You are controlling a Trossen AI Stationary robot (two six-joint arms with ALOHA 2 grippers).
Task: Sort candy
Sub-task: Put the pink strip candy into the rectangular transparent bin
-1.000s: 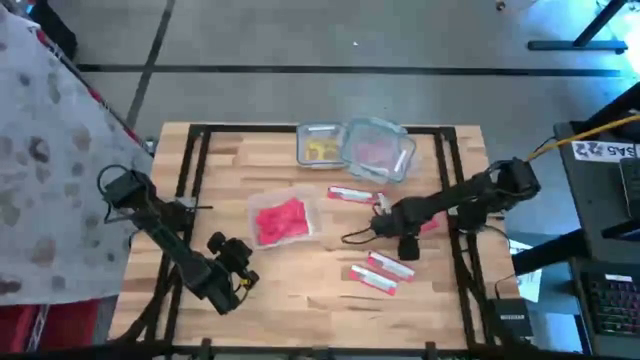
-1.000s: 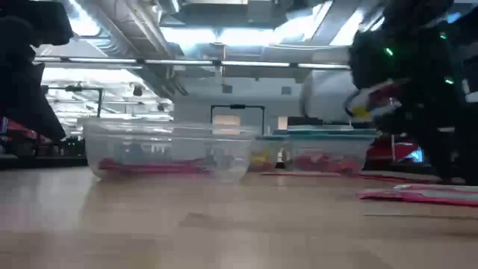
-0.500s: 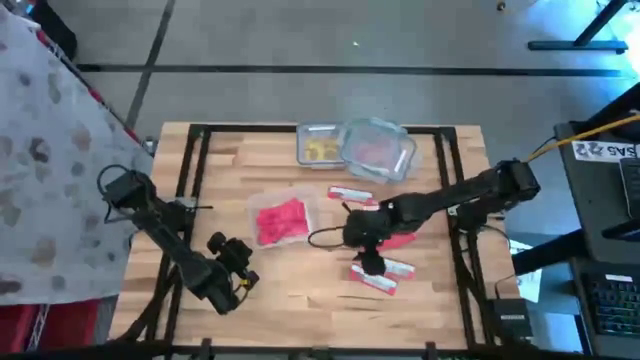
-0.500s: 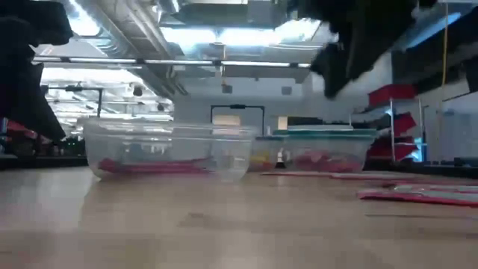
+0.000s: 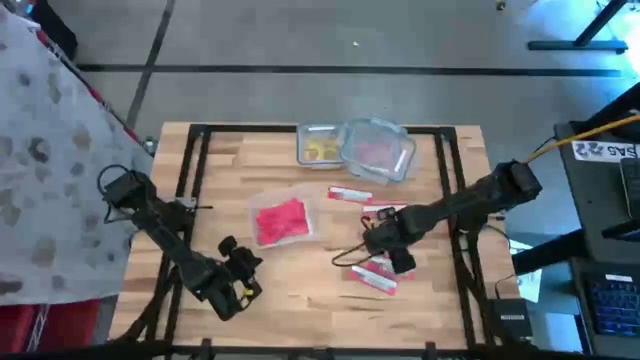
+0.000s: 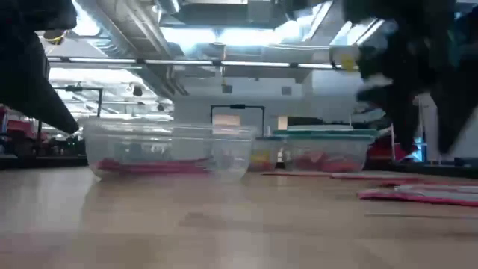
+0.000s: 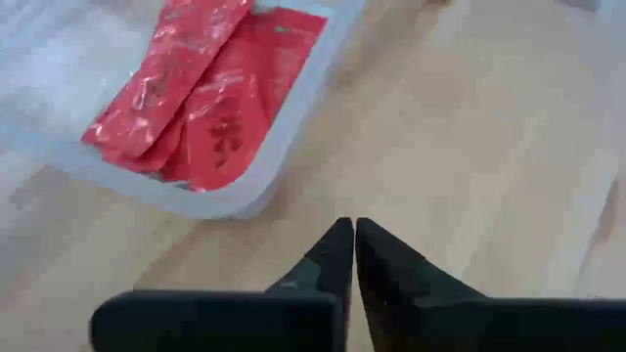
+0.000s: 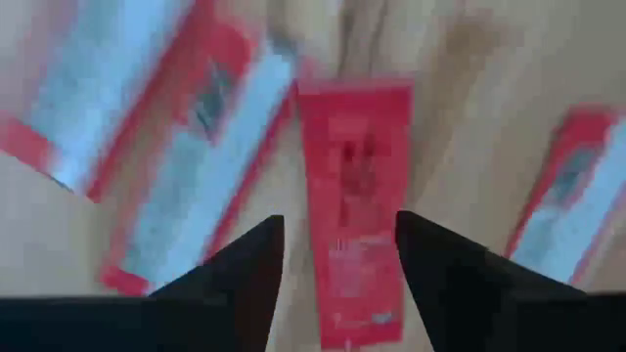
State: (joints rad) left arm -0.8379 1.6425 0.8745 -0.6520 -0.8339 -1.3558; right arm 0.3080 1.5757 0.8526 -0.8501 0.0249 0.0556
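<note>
Right gripper (image 8: 333, 256): hung over the right half of the wooden table (image 5: 300, 290), fingers (image 8: 230, 274) spread wide with nothing between them, poised directly above a red packet (image 8: 354, 186) lying flat on the boards.

Packets near it: lay loose beside that red one, two red-and-white packets (image 8: 186, 147) on one side and another (image 8: 565, 191) on the other (all flat on the wood, none touched).

From above: showed two packets (image 5: 378, 274) just in front of the right gripper (image 5: 385, 243), and two more packets (image 5: 349, 194) lying behind it, toward the far tubs.

Left gripper (image 7: 344, 235): waited low over the front left of the table, fingers pressed together and holding nothing.

Centre tub (image 5: 255, 208): stood clear and shallow near the middle of the table, holding a heap of red packets (image 5: 281, 220); seen close from the left wrist, with the packets (image 7: 196, 93) overlapping inside its rim.

Far tubs: sat at the back edge, a small one with yellow pieces (image 5: 320, 150) touching a larger clear tub (image 5: 400, 160) with pinkish candy (image 5: 374, 152) inside (contents too small to tell further).

Low view: took in the centre tub (image 6: 168, 149) and the far tubs behind it, with loose packets (image 6: 418, 194) lying at the right.
</note>
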